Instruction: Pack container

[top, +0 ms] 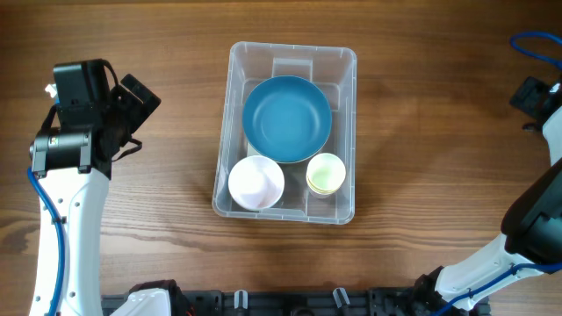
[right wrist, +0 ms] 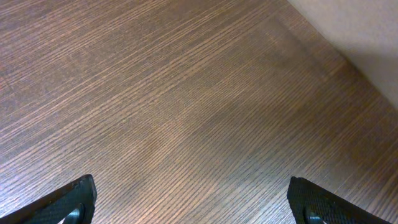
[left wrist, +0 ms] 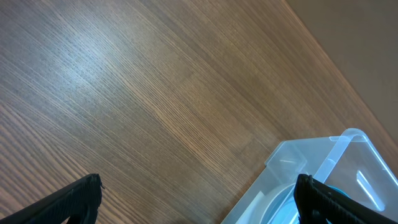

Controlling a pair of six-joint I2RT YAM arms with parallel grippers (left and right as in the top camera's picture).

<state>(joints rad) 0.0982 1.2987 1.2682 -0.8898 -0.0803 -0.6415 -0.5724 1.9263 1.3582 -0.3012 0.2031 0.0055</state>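
The clear plastic container [top: 347, 66] stands in the middle of the table. Inside it lie a blue bowl [top: 286, 118], a white cup [top: 255, 183] and a pale green cup [top: 326, 173]. My left gripper [top: 136, 105] is open and empty, well left of the container. In the left wrist view [left wrist: 199, 202] its fingers are spread over bare wood, with a container corner [left wrist: 292, 163] at the lower right. My right gripper [top: 537, 98] is at the far right edge. In the right wrist view [right wrist: 193, 202] it is open and empty over bare wood.
The wooden table [top: 421, 132] surrounds the container. A black rail [top: 290, 303] runs along the front edge. A blue cable [top: 536, 39] loops at the top right. The table's right edge shows in the right wrist view [right wrist: 348, 62].
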